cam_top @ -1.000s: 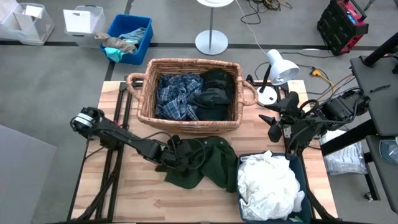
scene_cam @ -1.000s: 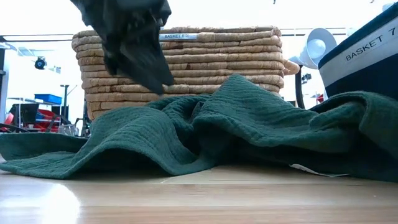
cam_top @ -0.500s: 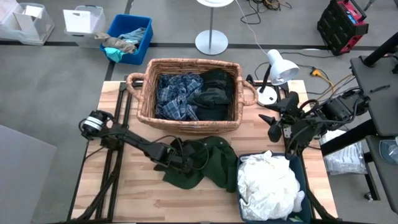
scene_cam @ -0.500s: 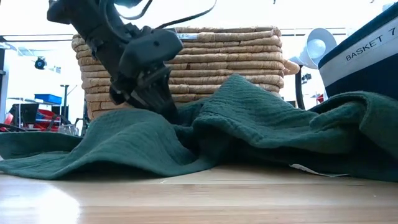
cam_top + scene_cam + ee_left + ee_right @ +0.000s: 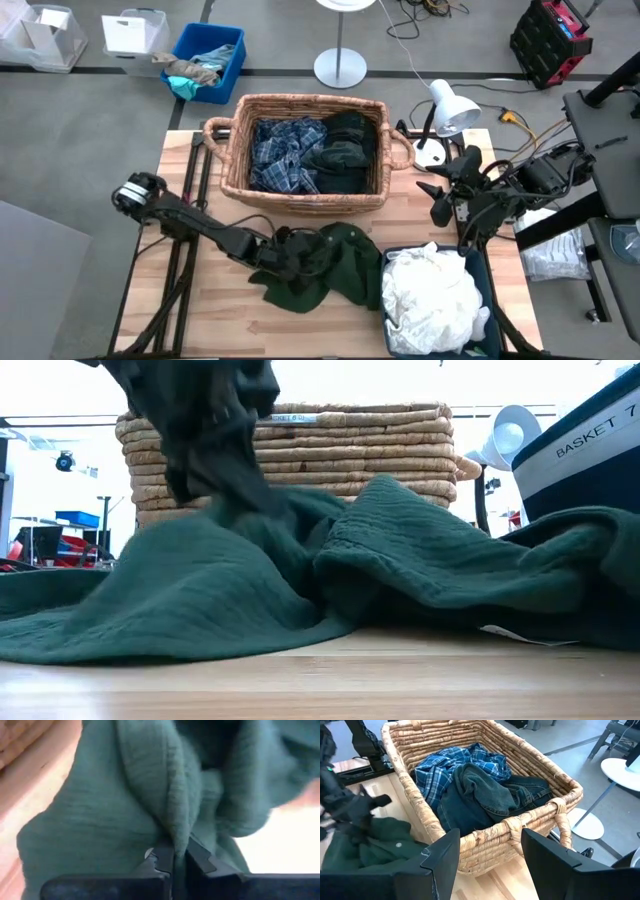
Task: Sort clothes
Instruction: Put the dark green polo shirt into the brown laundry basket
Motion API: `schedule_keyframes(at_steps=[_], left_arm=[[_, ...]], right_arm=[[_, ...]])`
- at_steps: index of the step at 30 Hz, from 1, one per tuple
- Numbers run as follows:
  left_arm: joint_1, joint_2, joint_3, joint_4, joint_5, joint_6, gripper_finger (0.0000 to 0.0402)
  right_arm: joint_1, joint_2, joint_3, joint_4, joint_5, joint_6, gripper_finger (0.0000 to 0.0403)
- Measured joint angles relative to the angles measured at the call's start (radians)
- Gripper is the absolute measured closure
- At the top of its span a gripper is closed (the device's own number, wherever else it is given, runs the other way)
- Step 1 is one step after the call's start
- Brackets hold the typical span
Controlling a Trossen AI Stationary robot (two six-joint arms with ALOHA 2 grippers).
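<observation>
1. The left tool (image 5: pixel 288 259) is seen low over the wooden surface (image 5: pixel 220 320), clenched on a raised fold of the dark green garment (image 5: pixel 335 262); in the left wrist view the fold (image 5: pixel 175 820) is pinched between the two fingers (image 5: pixel 161 860).
2. The rest of the green garment is spread on the surface beyond and beside the left tool, reaching to the white-filled bin.
3. A wicker basket (image 5: pixel 232 160) stands just past the left tool, holding a navy plaid garment (image 5: pixel 285 155) and dark garments (image 5: pixel 345 150).
4. In the low view the green cloth (image 5: pixel 300 580) is bunched in front of the basket (image 5: pixel 350 450), with the left arm above it.
5. The right tool (image 5: pixel 438 200) is held above the surface's far right side, its fingers (image 5: pixel 442 855) parted and nothing between them; the basket (image 5: pixel 470 845) lies ahead of it.
6. White garments (image 5: pixel 432 290) are piled in a dark bin (image 5: pixel 486 270) just near the right tool.
</observation>
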Motion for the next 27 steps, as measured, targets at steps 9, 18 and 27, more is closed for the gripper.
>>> schedule_keyframes(at_steps=[9, 18, 27], left_arm=[[-0.041, -0.148, 0.000, -0.001, -0.001, 0.015, 0.0401], [-0.051, -0.262, 0.126, -0.035, -0.024, 0.066, 0.0401], [-0.066, -0.236, 0.549, -0.457, -0.102, 0.212, 0.0401]], right_arm=[[0.000, 0.000, 0.000, 0.000, 0.004, -0.006, 0.0200], [0.000, 0.000, 0.000, 0.000, 0.016, -0.007, 0.0200], [0.000, -0.001, 0.000, -0.002, 0.033, -0.014, 0.0200]])
